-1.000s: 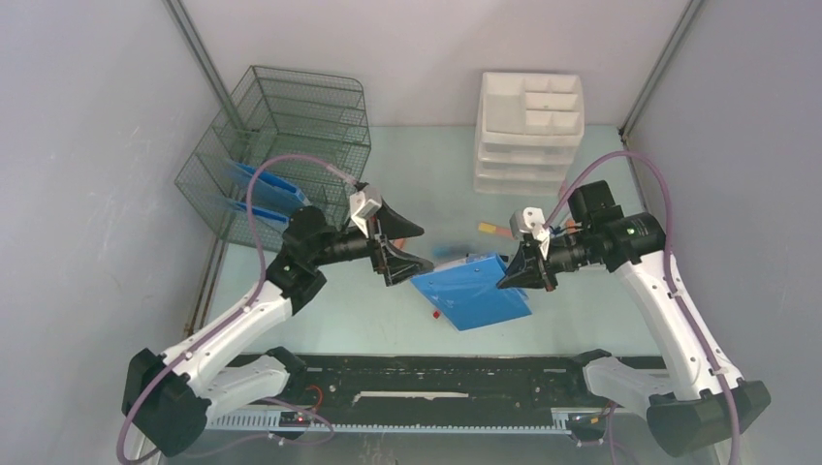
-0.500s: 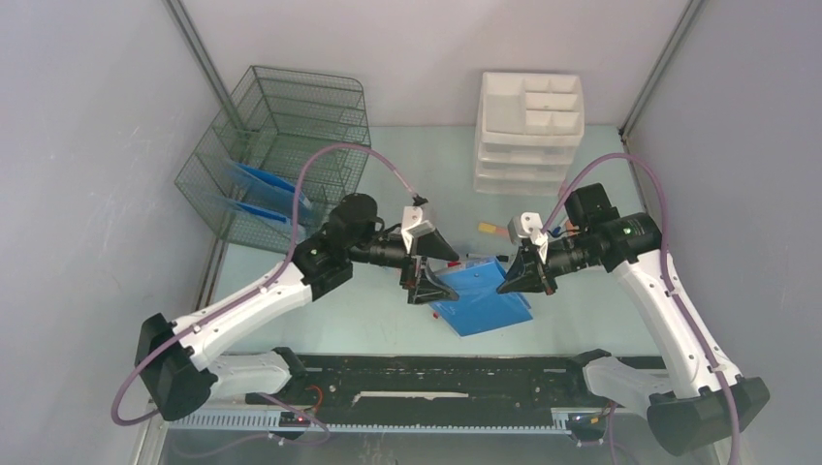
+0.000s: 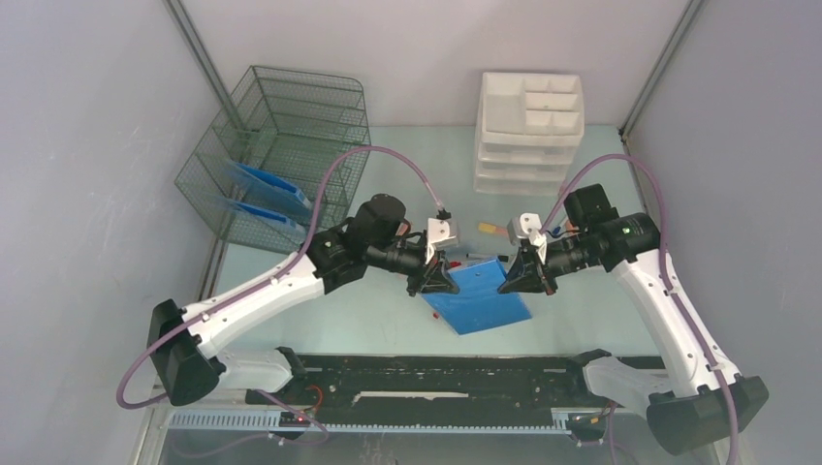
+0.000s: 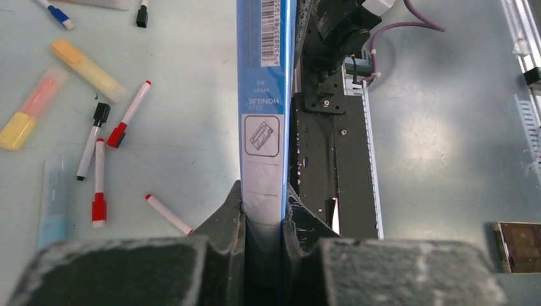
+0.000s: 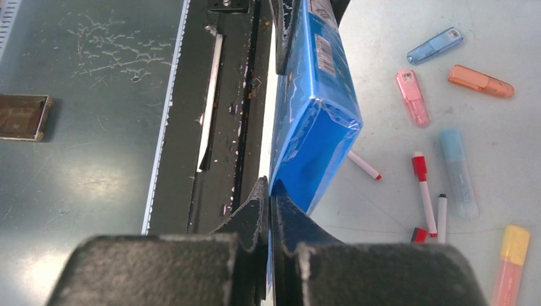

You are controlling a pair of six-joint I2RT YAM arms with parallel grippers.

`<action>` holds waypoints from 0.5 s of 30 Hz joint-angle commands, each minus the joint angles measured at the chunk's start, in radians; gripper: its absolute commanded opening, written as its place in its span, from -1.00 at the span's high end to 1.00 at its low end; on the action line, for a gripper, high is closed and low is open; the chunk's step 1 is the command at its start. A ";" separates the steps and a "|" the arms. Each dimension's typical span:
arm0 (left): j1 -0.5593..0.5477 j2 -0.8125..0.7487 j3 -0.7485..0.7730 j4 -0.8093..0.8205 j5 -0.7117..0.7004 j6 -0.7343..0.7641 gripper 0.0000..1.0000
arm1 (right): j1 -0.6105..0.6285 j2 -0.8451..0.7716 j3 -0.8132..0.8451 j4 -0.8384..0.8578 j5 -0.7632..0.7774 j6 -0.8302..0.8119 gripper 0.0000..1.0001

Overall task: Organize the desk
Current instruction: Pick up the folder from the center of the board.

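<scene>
A blue file folder [image 3: 480,295] hangs tilted over the middle of the pale mint desk [image 3: 378,315], held from both sides. My left gripper [image 3: 444,283] is shut on its left end; in the left wrist view the fingers [image 4: 233,207] pinch the labelled spine of the folder [image 4: 263,95]. From the right, my right gripper [image 3: 506,284] is shut on a thin edge of the folder [image 5: 316,115], with the jaws almost touching at the right gripper's tips [image 5: 269,191].
A wire mesh rack [image 3: 281,145] at the back left holds other blue folders [image 3: 267,189]. A white drawer unit [image 3: 528,131] stands at the back. Red-capped markers [image 4: 121,118] and highlighters [image 4: 89,70] lie scattered on the desk under the folder. The black rail [image 3: 436,373] runs along the front.
My left arm moved a little further right at the folder, and its wide-open jaws closed on the folder's left end. The right gripper kept its hold.
</scene>
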 commanded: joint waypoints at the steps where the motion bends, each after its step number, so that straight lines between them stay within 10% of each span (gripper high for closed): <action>1: -0.009 -0.045 0.033 -0.021 -0.053 0.031 1.00 | -0.001 -0.007 0.004 0.002 -0.036 -0.003 1.00; 3: -0.009 -0.089 0.014 0.000 -0.072 0.018 1.00 | -0.010 -0.010 0.003 0.006 -0.044 0.005 0.96; 8: -0.010 -0.181 -0.025 0.009 -0.161 -0.013 1.00 | -0.034 -0.028 0.002 -0.001 -0.075 0.005 -0.05; 15: -0.010 -0.284 -0.028 -0.063 -0.403 -0.079 1.00 | -0.087 -0.062 0.003 0.019 -0.088 0.041 -0.36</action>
